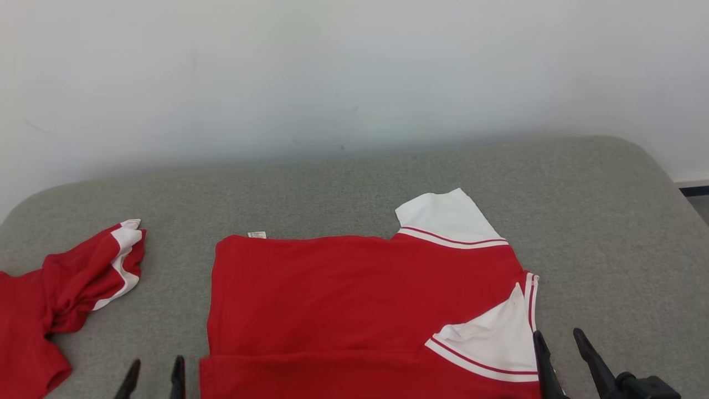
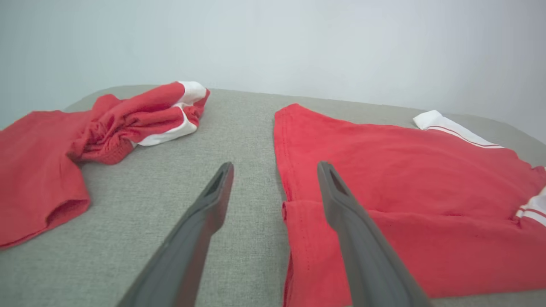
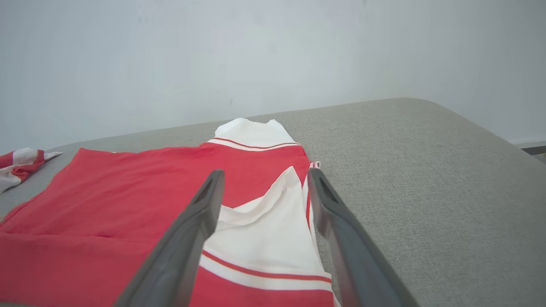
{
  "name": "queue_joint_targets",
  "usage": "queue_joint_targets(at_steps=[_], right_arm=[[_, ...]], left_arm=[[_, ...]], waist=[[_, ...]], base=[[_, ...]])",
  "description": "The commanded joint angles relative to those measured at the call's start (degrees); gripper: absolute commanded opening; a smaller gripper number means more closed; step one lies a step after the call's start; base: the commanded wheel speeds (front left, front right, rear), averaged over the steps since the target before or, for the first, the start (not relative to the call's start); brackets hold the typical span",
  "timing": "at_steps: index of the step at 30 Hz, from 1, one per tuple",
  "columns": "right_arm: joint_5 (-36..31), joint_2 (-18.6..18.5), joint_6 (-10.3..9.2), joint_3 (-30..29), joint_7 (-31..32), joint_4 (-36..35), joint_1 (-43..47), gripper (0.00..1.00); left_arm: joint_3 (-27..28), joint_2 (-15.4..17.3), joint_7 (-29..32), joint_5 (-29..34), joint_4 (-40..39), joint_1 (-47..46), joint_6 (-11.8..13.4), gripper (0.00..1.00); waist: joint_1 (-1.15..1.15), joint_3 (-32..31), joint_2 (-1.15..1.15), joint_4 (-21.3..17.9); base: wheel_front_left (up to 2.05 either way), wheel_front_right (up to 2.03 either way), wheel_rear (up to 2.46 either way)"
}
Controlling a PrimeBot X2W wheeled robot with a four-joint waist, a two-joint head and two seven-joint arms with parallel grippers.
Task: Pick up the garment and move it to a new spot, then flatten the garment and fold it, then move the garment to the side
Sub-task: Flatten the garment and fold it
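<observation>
Right, head view: red-&-white garment (image 1: 360, 293) lies flat mid grey pad (image 1: 332, 188), its near edge folded over; 2nd garment (image 1: 61, 293), also red, sits crumpled at far left. Left gripper (image 1: 155, 366) & right gripper (image 1: 558, 335) are at its near corners, both spread, holding nothing. Left wrist view: left gripper (image 2: 275, 170) straddles garment's (image 2: 405, 170) side edge. Right wrist view: right gripper (image 3: 265, 175) is over white sleeve (image 3: 264, 238).

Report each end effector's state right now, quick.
Left end effector: open, holding nothing.
Right end effector: open, holding nothing.
</observation>
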Motion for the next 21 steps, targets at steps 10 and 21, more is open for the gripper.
queue_joint_targets(at_steps=[10, 21], right_arm=[[-3.1, 2.6, 0.07, -0.4, -6.4, 0.5, 0.6, 1.0], [-6.9, 4.1, 0.07, 2.0, -6.8, -0.9, 1.3, 1.0]], left_arm=[[7.7, -2.4, -0.2, 10.6, -6.9, 3.3, 0.9, 1.0], [10.1, -3.8, -0.2, 15.4, -5.6, 4.6, -0.9, 1.0]], waist=[[0.0, -0.8, 0.0, 1.1], [0.0, 0.0, 0.0, 0.6]], base=[[0.0, 0.0, 0.0], [0.0, 0.0, 0.0]])
